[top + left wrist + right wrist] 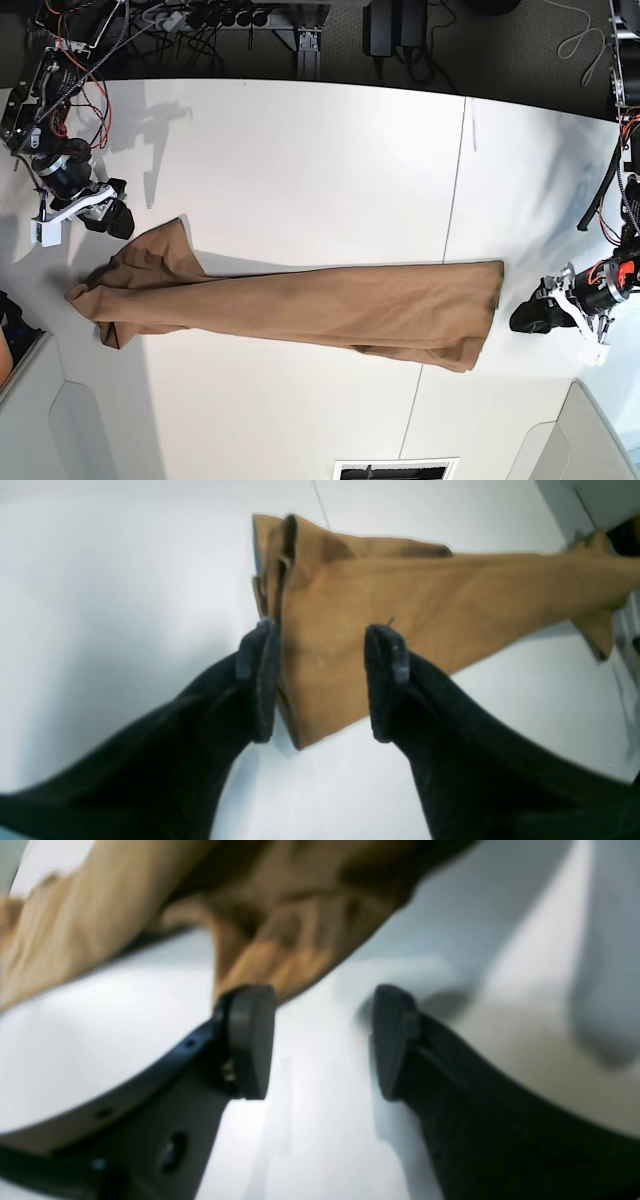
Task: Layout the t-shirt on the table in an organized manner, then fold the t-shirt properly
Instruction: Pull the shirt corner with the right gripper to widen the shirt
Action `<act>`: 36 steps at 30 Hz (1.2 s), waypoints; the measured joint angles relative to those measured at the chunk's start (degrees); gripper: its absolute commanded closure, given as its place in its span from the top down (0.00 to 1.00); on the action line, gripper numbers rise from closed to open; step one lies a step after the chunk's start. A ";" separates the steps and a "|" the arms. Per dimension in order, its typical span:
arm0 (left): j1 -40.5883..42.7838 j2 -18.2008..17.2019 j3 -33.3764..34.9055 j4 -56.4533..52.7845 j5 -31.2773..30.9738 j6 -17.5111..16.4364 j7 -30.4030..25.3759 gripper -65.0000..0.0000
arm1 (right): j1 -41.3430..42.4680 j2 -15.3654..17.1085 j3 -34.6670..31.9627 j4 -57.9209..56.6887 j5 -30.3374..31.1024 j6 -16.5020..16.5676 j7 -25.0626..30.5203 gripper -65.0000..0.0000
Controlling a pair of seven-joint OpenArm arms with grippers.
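T-shirt (300, 315) stretched across white table (300, 160), both end effectors spread, empty.

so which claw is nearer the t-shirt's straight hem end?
Left. The left claw sits open just off the t-shirt hem end; the right claw, also open, is at the opposite, bunched end.

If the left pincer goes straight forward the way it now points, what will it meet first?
Most likely the t-shirt: its nearest end lies between the open jaws of the left pincer, on the table. Height above the cloth is unclear.
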 measured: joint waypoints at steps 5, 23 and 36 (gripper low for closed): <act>2.40 -0.11 0.00 0.00 -1.05 0.00 0.35 0.47 | 3.50 -3.15 -0.55 -3.32 -3.98 -1.51 0.63 0.48; 7.80 -0.11 -3.65 0.02 -1.01 0.00 2.38 0.46 | 8.31 -4.68 -13.81 -7.61 -18.62 -8.94 2.01 0.00; 10.49 0.02 -13.25 0.02 -8.24 -0.02 9.77 0.46 | -15.54 -3.08 -14.01 19.26 -14.23 -4.46 -5.33 0.00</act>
